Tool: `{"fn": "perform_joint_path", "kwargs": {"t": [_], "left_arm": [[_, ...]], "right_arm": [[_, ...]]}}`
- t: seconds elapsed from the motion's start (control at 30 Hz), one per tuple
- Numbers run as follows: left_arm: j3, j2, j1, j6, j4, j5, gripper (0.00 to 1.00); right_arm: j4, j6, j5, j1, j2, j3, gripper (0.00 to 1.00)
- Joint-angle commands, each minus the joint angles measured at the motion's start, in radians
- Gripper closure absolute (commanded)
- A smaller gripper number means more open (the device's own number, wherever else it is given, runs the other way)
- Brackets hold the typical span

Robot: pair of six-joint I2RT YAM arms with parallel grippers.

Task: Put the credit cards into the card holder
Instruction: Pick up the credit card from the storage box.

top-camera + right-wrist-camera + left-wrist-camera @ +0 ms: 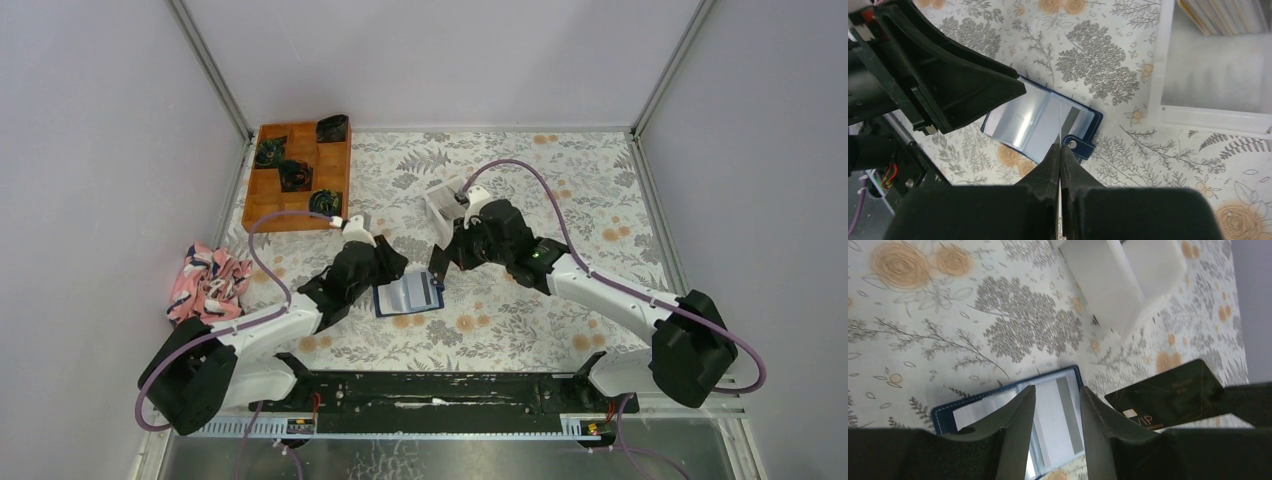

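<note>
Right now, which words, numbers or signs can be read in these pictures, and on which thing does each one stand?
"VIP": on the dark card.
Small lines near that card's far corner: too blurred to read.
Card holder, white box: no text seen.

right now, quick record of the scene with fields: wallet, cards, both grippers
card holder: lying open, lighter inside facing up
left gripper: open, over the card holder, nothing between its fingers
right gripper: shut on dark card
dark card: held over the card holder's edge, not yet in a slot
white box: beyond the card holder
other cards: stacked at one end of the white box
orange tray: far left, away from both grippers
</note>
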Motion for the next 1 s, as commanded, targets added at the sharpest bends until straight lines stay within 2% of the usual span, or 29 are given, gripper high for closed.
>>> {"fn": "perform_joint_path", "kwargs": {"t": [0.0, 0.3, 0.63, 0.97], "left_arm": [[-0.081, -0.048, -0.003, 0.088, 0.199, 0.146, 0.54], [-0.162, -0.046, -0.003, 0.147, 0.403, 0.33, 0.52], [-0.177, -0.023, 0.001, 0.145, 0.407, 0.331, 0.52], [-0.202, 0.014, 0.011, 0.148, 0.528, 0.472, 0.52]], "right_arm": [[0.043, 0.029, -0.086, 0.007, -0.043, -0.011, 1.0], [0.06, 0.064, -0.193, 0.006, -0.037, -0.044, 1.0], [0.01, 0.051, -0.246, 0.007, 0.018, -0.01, 1.0], [0.002, 0.062, -0.279, 0.006, 0.006, -0.004, 1.0]]}}
